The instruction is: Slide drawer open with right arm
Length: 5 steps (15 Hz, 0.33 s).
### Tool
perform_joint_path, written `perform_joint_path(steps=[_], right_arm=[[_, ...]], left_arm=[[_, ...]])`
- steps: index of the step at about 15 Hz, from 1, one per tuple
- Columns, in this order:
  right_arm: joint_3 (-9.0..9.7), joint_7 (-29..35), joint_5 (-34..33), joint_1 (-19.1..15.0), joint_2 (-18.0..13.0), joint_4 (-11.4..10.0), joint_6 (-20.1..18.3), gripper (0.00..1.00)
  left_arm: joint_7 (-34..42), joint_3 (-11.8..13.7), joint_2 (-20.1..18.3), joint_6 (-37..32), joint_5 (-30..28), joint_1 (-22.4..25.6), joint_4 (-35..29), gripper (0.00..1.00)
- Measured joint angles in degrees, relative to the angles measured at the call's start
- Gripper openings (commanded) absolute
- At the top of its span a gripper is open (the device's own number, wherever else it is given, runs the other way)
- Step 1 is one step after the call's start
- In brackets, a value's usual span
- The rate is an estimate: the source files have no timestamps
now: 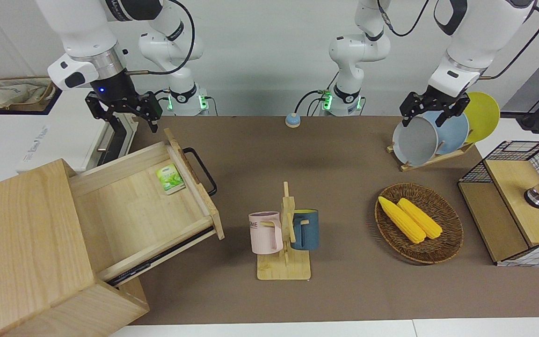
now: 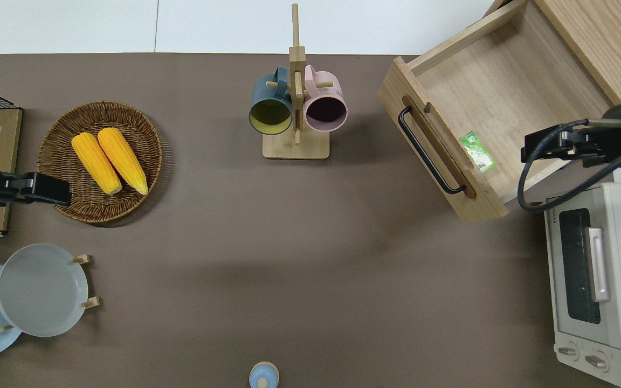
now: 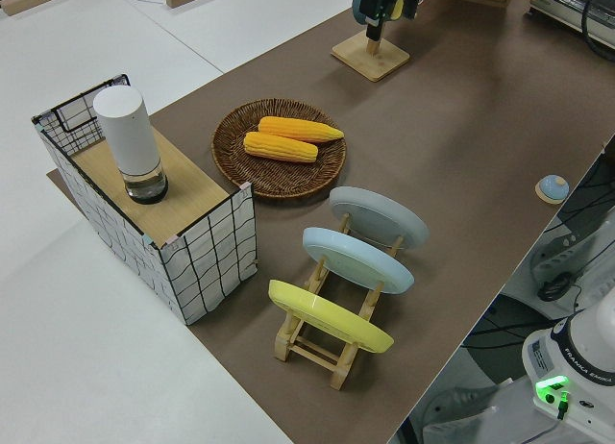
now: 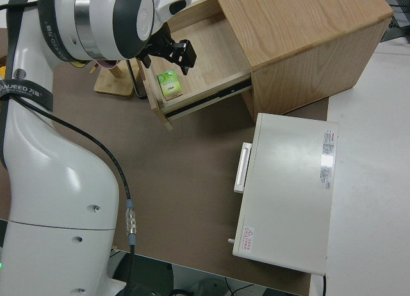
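The drawer (image 1: 134,206) of the pale wooden box (image 1: 21,243) stands pulled far out, its black loop handle (image 1: 201,171) facing the middle of the table. A small green packet (image 1: 170,179) lies inside, close to the drawer front. In the overhead view my right gripper (image 2: 558,146) hangs over the drawer's (image 2: 504,91) side wall nearer the robots, apart from the handle (image 2: 429,153). The right gripper (image 1: 122,112), blue light lit, is open and holds nothing. My left arm is parked, its gripper (image 1: 431,112) open.
A white toaster oven (image 2: 596,280) sits beside the box, nearer the robots. At mid-table stands a mug rack (image 1: 284,234) with two mugs. Toward the left arm's end are a corn basket (image 1: 419,222), a plate rack (image 1: 438,135) and a wire-mesh cabinet (image 1: 513,201).
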Motion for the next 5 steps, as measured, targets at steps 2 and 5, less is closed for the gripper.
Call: perform_joint_path(steps=[2,5], right_arm=[[0.13,-0.02,-0.04,0.0,0.27,-0.3,0.01,0.985],[0.38,-0.24,-1.07,0.08,0.82,-0.58,0.07,0.985]], left_arm=[[0.0,0.0,0.0,0.0,0.0,0.0,0.0,0.99],[0.0,0.0,0.0,0.0,0.0,0.0,0.0,0.99]])
